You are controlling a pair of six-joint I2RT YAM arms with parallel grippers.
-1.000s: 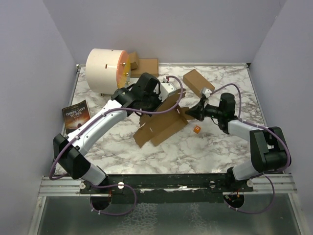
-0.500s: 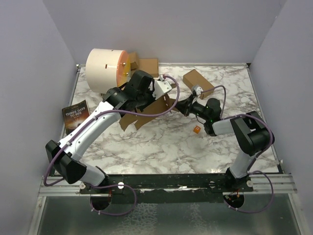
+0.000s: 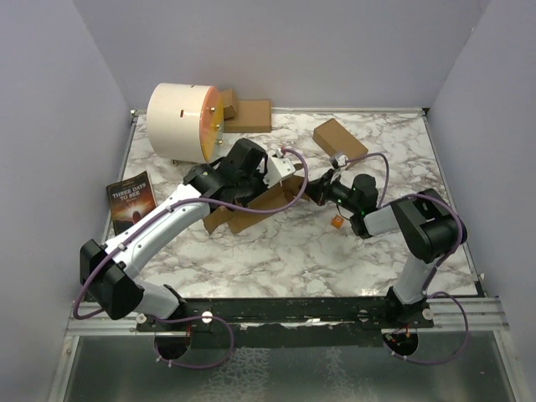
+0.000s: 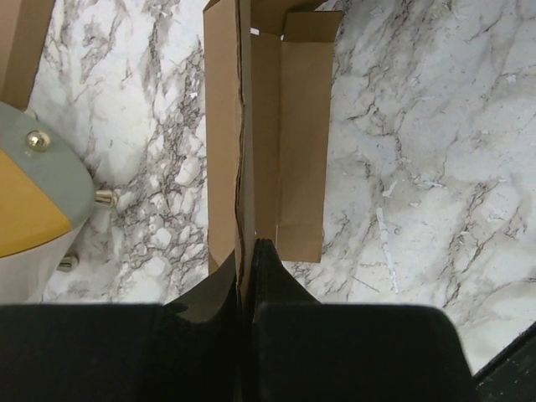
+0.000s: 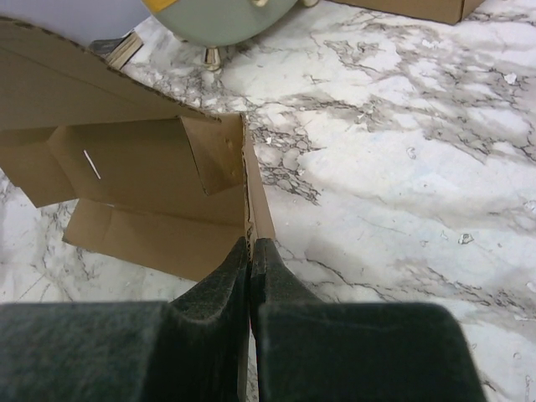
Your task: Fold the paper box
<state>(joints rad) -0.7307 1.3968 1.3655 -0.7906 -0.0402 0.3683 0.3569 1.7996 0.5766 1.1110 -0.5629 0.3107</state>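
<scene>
The brown cardboard box blank (image 3: 251, 208) is held off the marble table between both arms in the top view. My left gripper (image 4: 246, 251) is shut on the edge of one of its panels (image 4: 293, 126), which runs away from the fingers. My right gripper (image 5: 250, 245) is shut on the thin edge of another flap (image 5: 142, 167) at the blank's right end. In the top view the left gripper (image 3: 266, 172) is above the blank and the right gripper (image 3: 311, 189) is at its right tip.
A cream cylinder with an orange face (image 3: 182, 121) stands at the back left, with flat cardboard pieces (image 3: 251, 113) behind it and a folded box (image 3: 339, 139) at the back right. A book (image 3: 131, 199) lies at the left edge. A small orange item (image 3: 337, 221) lies under the right arm.
Both arms carried the blank left and back, then slightly forward. The blank stayed partly folded and about as wide between the grippers.
</scene>
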